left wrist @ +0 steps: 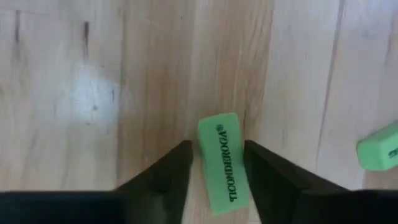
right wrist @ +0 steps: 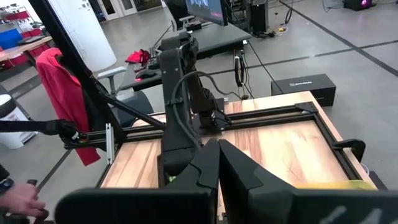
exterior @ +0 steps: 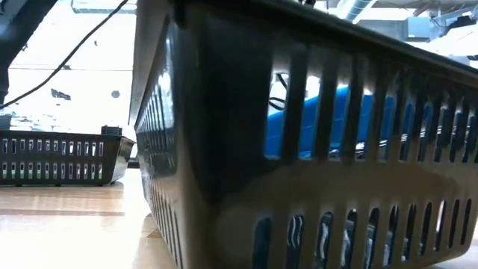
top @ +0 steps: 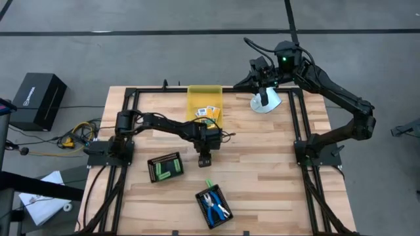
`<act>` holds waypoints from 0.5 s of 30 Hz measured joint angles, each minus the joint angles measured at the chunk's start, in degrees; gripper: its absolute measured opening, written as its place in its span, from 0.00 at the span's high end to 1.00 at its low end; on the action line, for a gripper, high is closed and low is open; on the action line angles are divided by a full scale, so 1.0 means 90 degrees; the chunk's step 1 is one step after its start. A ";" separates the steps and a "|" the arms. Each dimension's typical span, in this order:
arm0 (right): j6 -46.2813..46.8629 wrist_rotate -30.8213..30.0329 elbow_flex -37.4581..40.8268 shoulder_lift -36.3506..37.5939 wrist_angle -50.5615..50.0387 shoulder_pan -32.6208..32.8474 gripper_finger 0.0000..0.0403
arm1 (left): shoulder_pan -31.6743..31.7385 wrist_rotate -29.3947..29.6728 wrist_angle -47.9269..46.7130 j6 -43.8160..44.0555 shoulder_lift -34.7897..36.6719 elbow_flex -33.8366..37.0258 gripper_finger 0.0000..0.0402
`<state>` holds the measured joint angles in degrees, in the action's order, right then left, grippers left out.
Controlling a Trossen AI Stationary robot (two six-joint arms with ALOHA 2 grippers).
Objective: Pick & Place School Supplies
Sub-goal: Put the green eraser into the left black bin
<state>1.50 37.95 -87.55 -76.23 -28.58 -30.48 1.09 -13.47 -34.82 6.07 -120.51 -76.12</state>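
Observation:
My left gripper (top: 205, 159) points down at the table's middle. In the left wrist view it (left wrist: 216, 146) is open, one finger on each side of a light-green eraser (left wrist: 222, 163) lying on the wood, with thin strips of table showing on both sides. A second green eraser (left wrist: 379, 147) lies nearby, and a green stick (top: 209, 183) lies by the scissors tray. Yellow-orange boxes (top: 209, 111) sit in the yellow bin (top: 197, 95). More green pieces (top: 165, 168) fill one black tray. Blue-handled scissors (top: 214, 206) lie in another, their blue handles (exterior: 321, 119) showing through its slots. My right gripper (right wrist: 219, 146) is shut and waits near the far right corner (top: 264, 98).
A pale round thing (top: 266, 103) lies under the right gripper at the far edge. The black frame rails (top: 298, 124) run along the table's sides. The scissors tray's slotted wall (exterior: 224, 187) stands close in the low view, and the other tray (exterior: 60, 157) farther left. Bare wood (top: 262, 170) lies right of the middle.

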 joint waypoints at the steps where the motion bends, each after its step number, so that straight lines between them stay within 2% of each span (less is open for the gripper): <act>1: 0.0000 0.0003 0.0000 0.0000 -0.0015 0.0000 1.00 | -0.0052 0.0038 -0.0045 -0.0065 0.0000 0.0000 0.69; 4: 0.0000 0.0019 0.0000 0.0000 -0.0014 0.0002 1.00 | -0.0174 0.0115 -0.0088 -0.0326 0.0000 0.0000 0.90; 15: -0.0170 0.0044 0.0000 0.0000 0.0016 -0.0157 1.00 | -0.0023 0.0087 -0.0017 -0.0545 -0.0007 -0.0039 0.91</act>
<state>-0.03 38.35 -87.55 -76.23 -28.44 -31.89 0.89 -12.69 -34.96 1.16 -120.57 -76.47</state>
